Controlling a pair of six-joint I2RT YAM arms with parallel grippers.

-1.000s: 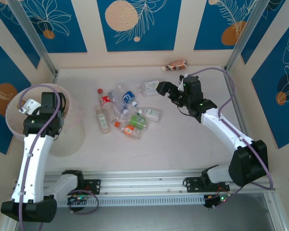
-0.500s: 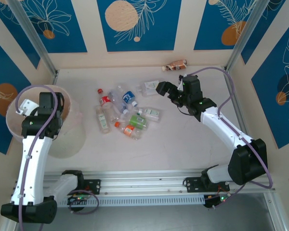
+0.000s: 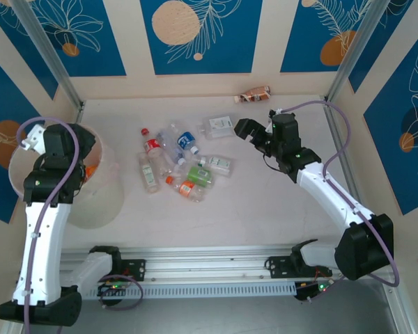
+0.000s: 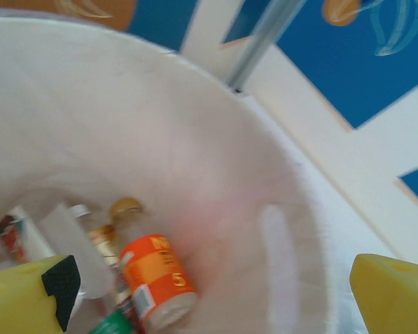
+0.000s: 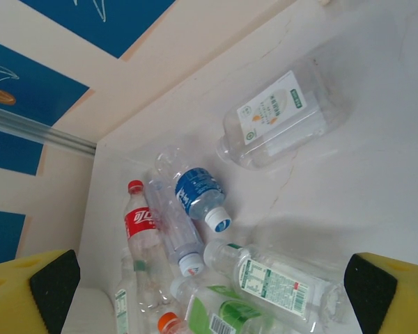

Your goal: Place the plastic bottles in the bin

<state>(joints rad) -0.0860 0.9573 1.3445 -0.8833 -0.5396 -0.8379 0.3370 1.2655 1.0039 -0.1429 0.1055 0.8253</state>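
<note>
My left gripper (image 3: 75,161) (image 4: 212,300) hangs open over the bin (image 3: 104,202) (image 4: 195,132), a wide translucent pale bucket at the table's left. Nothing is between its yellow fingers (image 4: 393,292). Inside the bin lies an orange-labelled bottle (image 4: 153,278) among several others. More plastic bottles lie loose mid-table: a red-labelled one (image 3: 151,145) (image 5: 141,224), a blue-labelled one (image 3: 187,141) (image 5: 198,191), a green-labelled one (image 3: 198,175) (image 5: 226,316), a white-labelled one (image 3: 219,164) (image 5: 275,278) and a flat clear one (image 3: 219,126) (image 5: 282,115). My right gripper (image 3: 247,130) (image 5: 209,299) is open and empty, just right of the flat one.
A brown-labelled bottle (image 3: 254,94) lies against the back wall. Blue-and-cream panels close in the table on three sides, with metal posts (image 3: 52,56) at the back corners. The bare tabletop (image 3: 265,209) stretches in front of the bottle pile.
My left gripper has opened above the bin and risen a little; the orange-labelled bottle now lies inside. My right gripper has drawn slightly right, away from the pile.
</note>
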